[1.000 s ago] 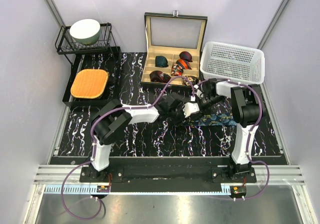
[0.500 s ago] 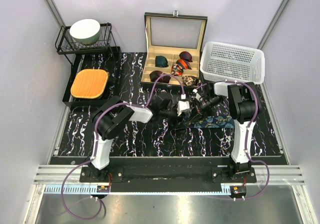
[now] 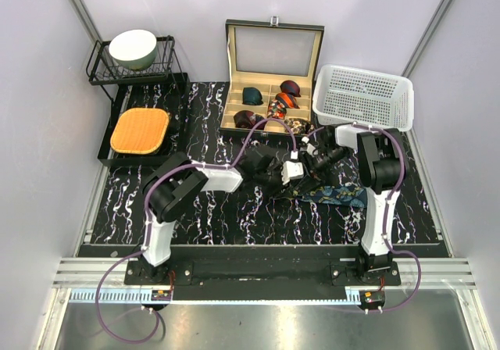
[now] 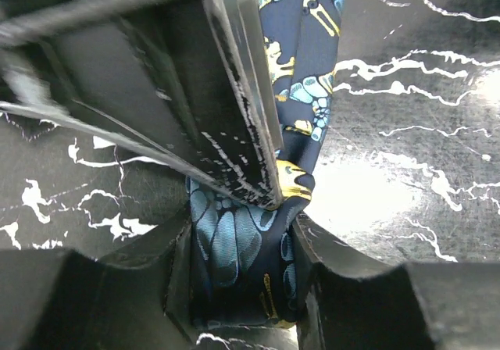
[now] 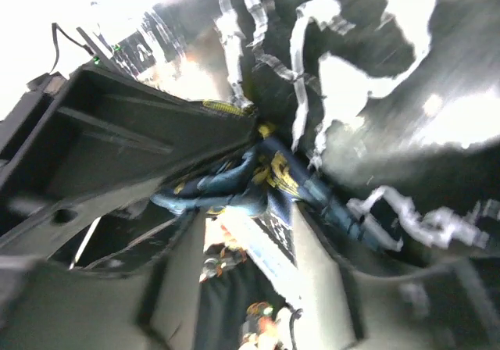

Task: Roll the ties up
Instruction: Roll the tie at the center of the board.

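Left wrist view first: the left claw [image 4: 244, 248] is pinching a bunched-up end of the dark navy fabric necktie [image 4: 308, 69] with the teal-and-gold print. The cloth fills the gap between both fingers. A black slab of the right claw [image 3: 311, 165] leans on the same bunch from the other side. That claw's own camera is smeared, so I honestly can't tell whether it's clamping the cloth or just loose around it. The fingers look apart, with fabric near the tips.

Going outward, the top camera shows both claws meeting a bit right of the middle of the black, white-veined bench [image 3: 234, 209]. From there the necktie lies flat and trails toward the bench's right edge, partly hidden by the right arm. Its long axis runs roughly parallel to the near edge, free end pointing right. So the unrolled length lies to the right of the left claw, and the right arm is the nearer one to it. My guess is the roll has to travel rightward along that strip.

At the far edge sits an open wooden box [image 3: 234, 92] with coiled ties [image 3: 251, 95] in its compartments.
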You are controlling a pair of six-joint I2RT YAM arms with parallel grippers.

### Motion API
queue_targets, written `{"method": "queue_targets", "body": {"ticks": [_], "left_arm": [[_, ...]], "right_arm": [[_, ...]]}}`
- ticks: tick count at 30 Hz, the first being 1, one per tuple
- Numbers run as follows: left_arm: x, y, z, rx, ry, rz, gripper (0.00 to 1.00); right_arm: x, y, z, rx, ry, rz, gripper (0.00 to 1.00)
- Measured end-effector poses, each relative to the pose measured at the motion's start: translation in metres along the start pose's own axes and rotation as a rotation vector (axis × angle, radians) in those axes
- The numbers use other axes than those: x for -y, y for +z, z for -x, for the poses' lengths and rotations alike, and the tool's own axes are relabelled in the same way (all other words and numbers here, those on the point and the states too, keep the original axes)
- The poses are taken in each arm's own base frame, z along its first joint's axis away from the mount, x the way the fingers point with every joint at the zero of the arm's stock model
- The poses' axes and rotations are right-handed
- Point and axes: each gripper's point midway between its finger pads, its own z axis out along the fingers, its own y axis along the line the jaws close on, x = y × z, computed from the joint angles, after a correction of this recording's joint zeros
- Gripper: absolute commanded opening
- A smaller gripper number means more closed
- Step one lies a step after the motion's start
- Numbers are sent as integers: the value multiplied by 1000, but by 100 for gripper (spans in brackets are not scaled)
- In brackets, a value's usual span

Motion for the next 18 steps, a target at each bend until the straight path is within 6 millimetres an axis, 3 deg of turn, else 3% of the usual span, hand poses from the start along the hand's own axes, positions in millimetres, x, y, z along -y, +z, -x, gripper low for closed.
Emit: {"method": "queue_targets", "body": {"ticks": [4, 10, 12, 13, 17, 18], "left_arm": [[2, 0, 0, -61, -2, 34, 21], [2, 1, 1, -119, -17, 61, 26], [1, 1, 1, -137, -23, 68, 35], [1, 0, 0, -143, -25, 71, 39], [2, 0, 0, -155, -36, 73, 52], [2, 0, 0, -155, -39, 71, 57]], "right_arm": [[-12, -12, -4, 51, -51, -5, 64], [-19, -12, 0, 97, -79, 3, 54], [-16, -7, 1, 92, -82, -1, 50], [-15, -5, 1, 87, -79, 1, 46], [-15, 0, 0, 68, -56, 31, 0], [-14, 1, -1, 62, -50, 30, 0]]}}
